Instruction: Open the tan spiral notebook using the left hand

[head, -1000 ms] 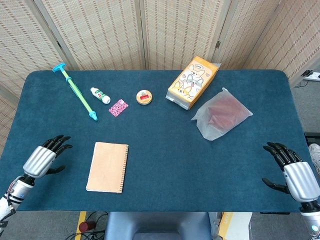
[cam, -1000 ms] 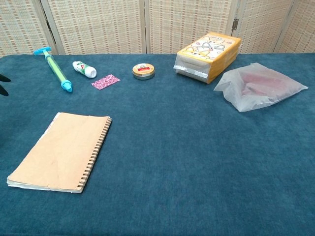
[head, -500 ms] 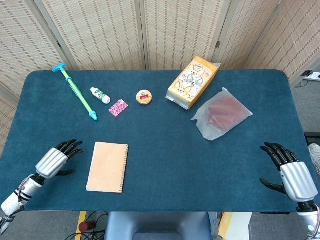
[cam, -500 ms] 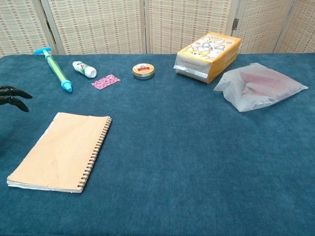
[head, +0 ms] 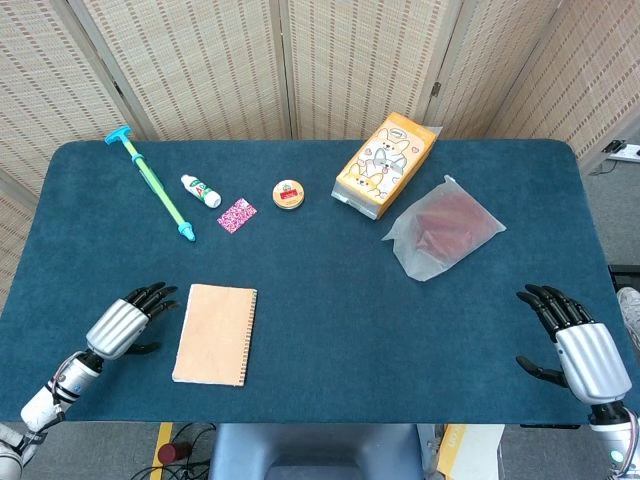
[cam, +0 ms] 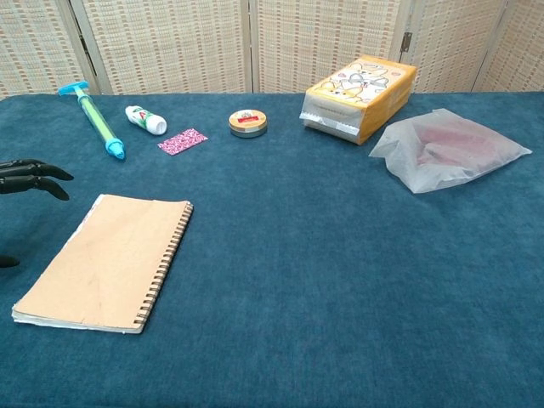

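Woven cane screen panels (head: 250,60) behind, dark blue cloth-covered table (head: 320,330) in front

Left hand (head: 125,322) at near left of table, fingers spread, holding nothing, just left of tan spiral notebook (head: 216,333) and apart from it; in chest view only dark fingertips (cam: 34,178) visible at left edge

Notebook closed, lying flat near front edge, plain tan cover, wire spiral along right side, slightly turned, page edges showing at near end in chest view

Further out, at far left: long green and blue syringe-like tool (head: 152,183), small white tube (head: 200,190), pink patterned card (head: 237,215), round tin (head: 289,194)

Far centre-right: yellow cartoon-printed packet (head: 385,166); just right of it, translucent plastic bag (head: 443,228) with something reddish inside

Right hand (head: 580,345) at near right corner, fingers spread, empty, well apart from everything
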{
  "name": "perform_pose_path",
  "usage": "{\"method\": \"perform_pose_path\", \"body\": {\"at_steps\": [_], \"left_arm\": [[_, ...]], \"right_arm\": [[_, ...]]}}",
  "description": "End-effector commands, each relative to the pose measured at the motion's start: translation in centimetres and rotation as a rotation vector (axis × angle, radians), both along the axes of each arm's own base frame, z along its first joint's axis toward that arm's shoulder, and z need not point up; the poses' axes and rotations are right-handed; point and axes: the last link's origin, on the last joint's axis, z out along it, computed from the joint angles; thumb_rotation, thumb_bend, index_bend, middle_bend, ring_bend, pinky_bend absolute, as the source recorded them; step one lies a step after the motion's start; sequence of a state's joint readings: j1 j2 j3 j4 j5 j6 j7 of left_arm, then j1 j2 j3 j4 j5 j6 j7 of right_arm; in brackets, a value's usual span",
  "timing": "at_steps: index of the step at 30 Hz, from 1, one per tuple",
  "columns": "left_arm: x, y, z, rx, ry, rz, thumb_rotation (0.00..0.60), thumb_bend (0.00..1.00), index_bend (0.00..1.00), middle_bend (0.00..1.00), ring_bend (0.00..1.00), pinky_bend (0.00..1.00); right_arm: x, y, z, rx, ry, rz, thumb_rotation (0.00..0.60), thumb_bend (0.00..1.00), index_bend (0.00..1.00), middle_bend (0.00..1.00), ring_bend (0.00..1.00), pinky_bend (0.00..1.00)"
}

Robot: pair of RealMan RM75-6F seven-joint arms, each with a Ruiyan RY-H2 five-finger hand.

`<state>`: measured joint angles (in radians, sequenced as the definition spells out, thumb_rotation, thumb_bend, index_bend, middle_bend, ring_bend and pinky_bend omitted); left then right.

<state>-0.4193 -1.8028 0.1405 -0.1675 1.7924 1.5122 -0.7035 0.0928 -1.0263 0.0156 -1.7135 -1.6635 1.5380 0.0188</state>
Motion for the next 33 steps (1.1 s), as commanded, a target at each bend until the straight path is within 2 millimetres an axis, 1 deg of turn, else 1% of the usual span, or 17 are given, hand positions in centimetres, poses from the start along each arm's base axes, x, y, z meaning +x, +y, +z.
{"method": "perform_pose_path", "body": {"at_steps": [1, 6, 18, 33], "left_arm": [[-0.2, 0.1, -0.2, -0.003, 0.017, 0.009, 0.6, 0.14, 0.25, 0.16, 0.12, 0.27], [-0.2, 0.1, -0.6, -0.008, 0.004, 0.026, 0.6, 0.14, 0.25, 0.16, 0.12, 0.27], [1.2, 0.1, -2.2, -0.039, -0.039, -0.008, 0.6, 0.14, 0.25, 0.16, 0.12, 0.27], [2.4, 0.6, -3.5, -0.053, -0.082, -0.021, 0.6, 0.14, 0.26, 0.16, 0.13, 0.27]], "right_arm": [[0.0, 0.0, -0.1, 0.002, 0.001, -0.003, 0.6, 0.12, 0.15, 0.16, 0.13, 0.22], [0.1, -0.1, -0.2, 0.002, 0.004, -0.008, 0.6, 0.12, 0.15, 0.16, 0.13, 0.22], [0.2, -0.1, -0.2, -0.006, 0.006, -0.017, 0.6, 0.12, 0.14, 0.16, 0.13, 0.22], [0.3, 0.0, -0.2, -0.014, 0.008, -0.031, 0.6, 0.12, 0.14, 0.16, 0.13, 0.22]]}}
